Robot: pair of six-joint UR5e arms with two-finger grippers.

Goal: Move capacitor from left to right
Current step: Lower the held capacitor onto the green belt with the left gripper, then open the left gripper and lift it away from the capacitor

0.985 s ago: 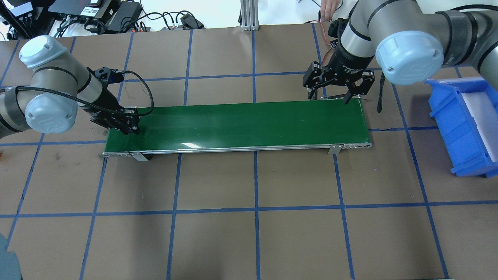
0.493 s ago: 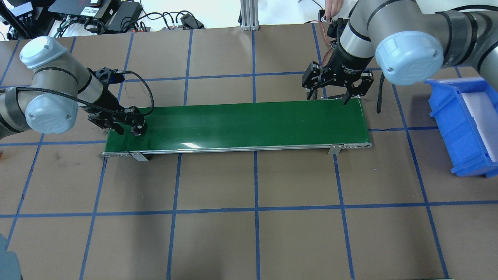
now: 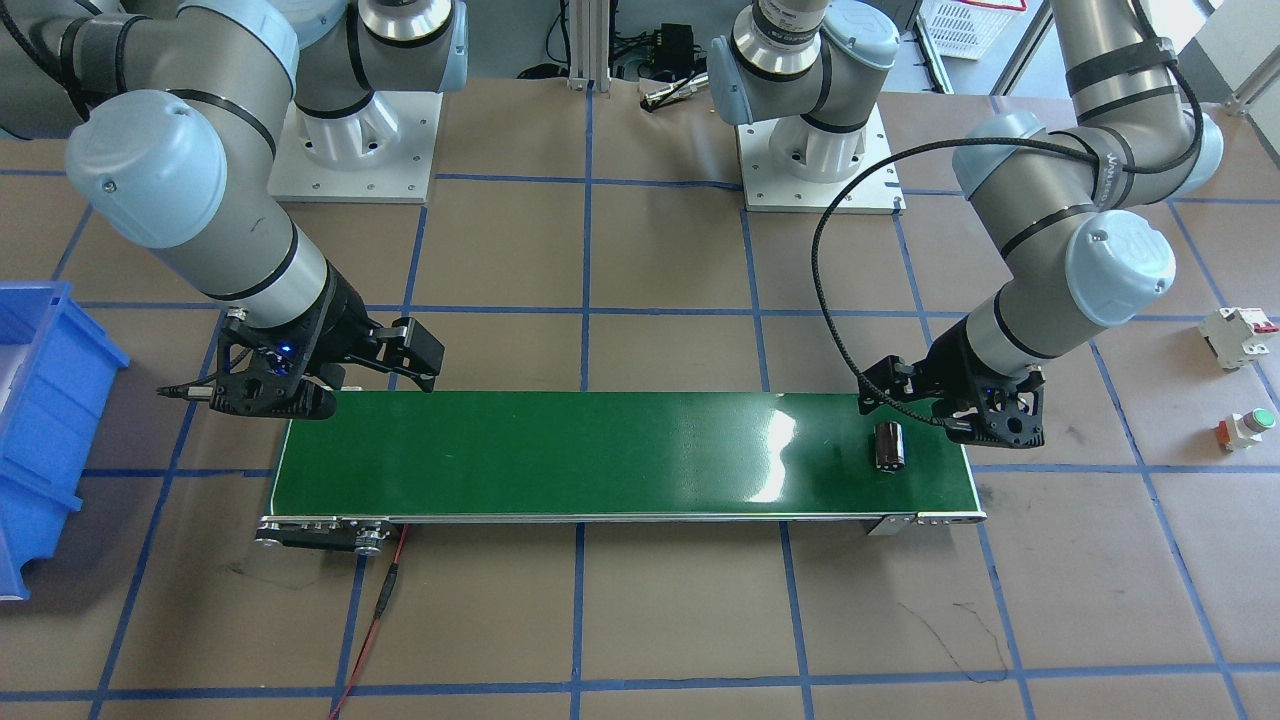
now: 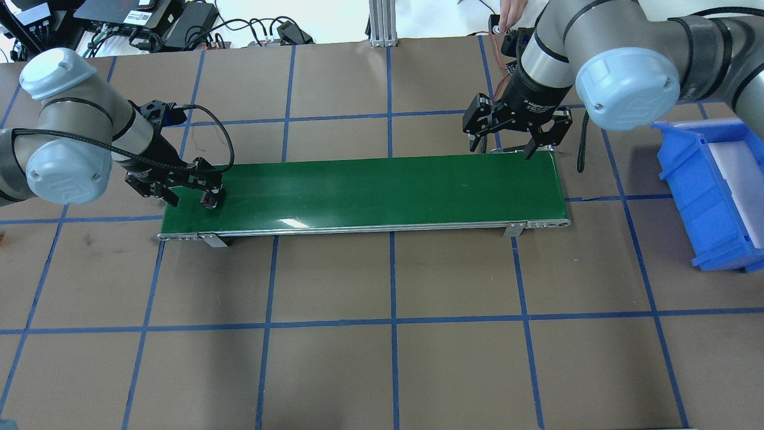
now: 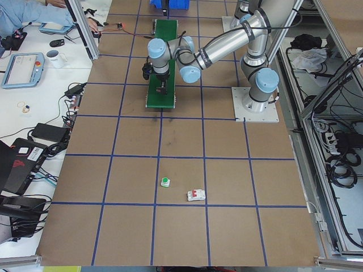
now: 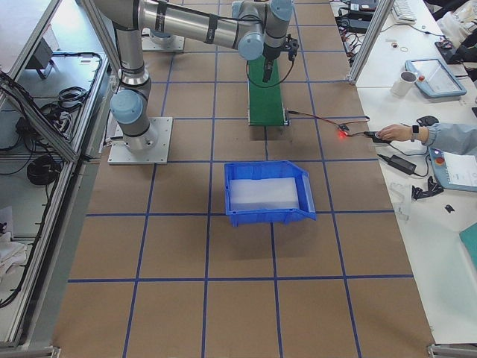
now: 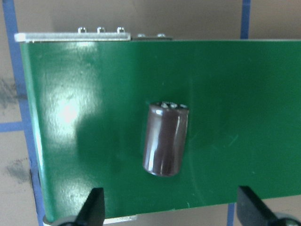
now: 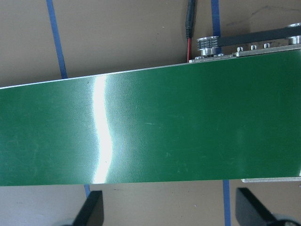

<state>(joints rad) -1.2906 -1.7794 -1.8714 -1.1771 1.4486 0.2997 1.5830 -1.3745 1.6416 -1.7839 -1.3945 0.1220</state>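
The capacitor [image 3: 890, 445], a dark brown stubby cylinder, lies on its side on the green conveyor belt [image 3: 600, 450] near the end on my left side. In the left wrist view the capacitor [image 7: 165, 140] lies free beyond the fingertips. My left gripper [image 3: 940, 415] is open and empty just above it, with nothing between the jaws [image 7: 171, 212]. From overhead the left gripper [image 4: 188, 197] largely hides the capacitor. My right gripper [image 4: 501, 149] is open and empty over the far edge of the belt's other end [image 8: 150, 136].
A blue bin [image 4: 710, 191] stands on the table beyond the belt's right end. A white block with a red tab [image 3: 1238, 335] and a green-capped button [image 3: 1245, 425] sit on the table past the belt's left end. An operator's hand [image 4: 507, 12] is at the far edge.
My left gripper was shut at the belt's left end and has opened, letting go of the capacitor; its arm rose slightly. The right arm has hardly moved.
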